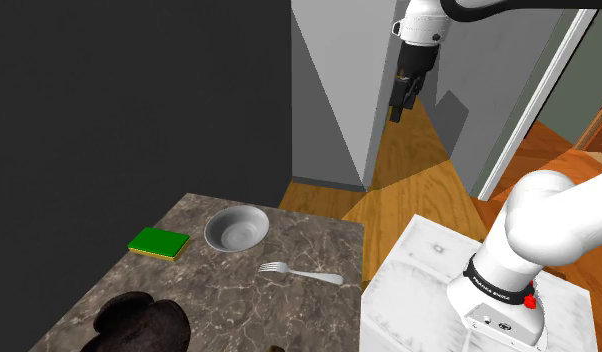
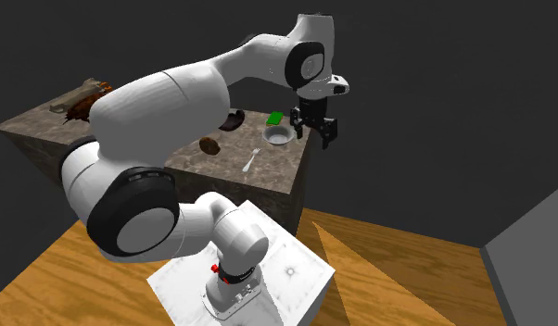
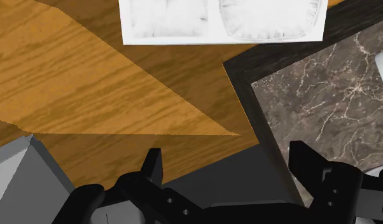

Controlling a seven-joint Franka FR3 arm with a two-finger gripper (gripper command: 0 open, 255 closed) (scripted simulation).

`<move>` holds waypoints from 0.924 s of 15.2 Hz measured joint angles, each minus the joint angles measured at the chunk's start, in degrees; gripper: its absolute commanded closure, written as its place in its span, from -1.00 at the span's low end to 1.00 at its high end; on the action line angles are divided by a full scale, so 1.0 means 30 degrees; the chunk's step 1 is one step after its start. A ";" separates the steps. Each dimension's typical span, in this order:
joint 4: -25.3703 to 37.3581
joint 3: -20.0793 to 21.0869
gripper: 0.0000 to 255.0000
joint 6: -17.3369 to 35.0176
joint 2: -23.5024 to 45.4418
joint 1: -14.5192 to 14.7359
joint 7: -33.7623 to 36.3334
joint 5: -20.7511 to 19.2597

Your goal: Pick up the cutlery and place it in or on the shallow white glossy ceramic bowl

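Note:
A silver fork [image 1: 301,272] lies flat on the marble table [image 1: 209,290], near the edge that faces the stand. The shallow white bowl [image 1: 237,228] stands just beyond it, upright and empty. In the second exterior view the fork [image 2: 251,162] lies in front of the bowl [image 2: 278,135]. My black gripper [image 1: 401,100] hangs high in the air, off the table's side and over the wooden floor. Its fingers [image 3: 152,168] stand wide apart with nothing between them. In the second exterior view the gripper [image 2: 311,130] is open beside the table's corner.
A green sponge [image 1: 159,243] lies beside the bowl. A dark lumpy object [image 1: 139,320] sits at the table's near end, and more dark and brown items [image 2: 233,120] lie further along. The white stand [image 1: 439,290] adjoins the table. Grey walls [image 1: 339,90] rise behind the wooden floor [image 3: 88,83].

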 measured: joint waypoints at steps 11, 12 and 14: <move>-0.2647 0.3141 -1.00 0.3524 0.0655 0.1280 0.3343 0.1725; -0.2955 0.3567 -1.00 0.4031 0.0825 0.1454 0.3779 0.1934; -0.3250 0.4301 -1.00 0.4964 0.1389 0.1709 0.4522 0.2242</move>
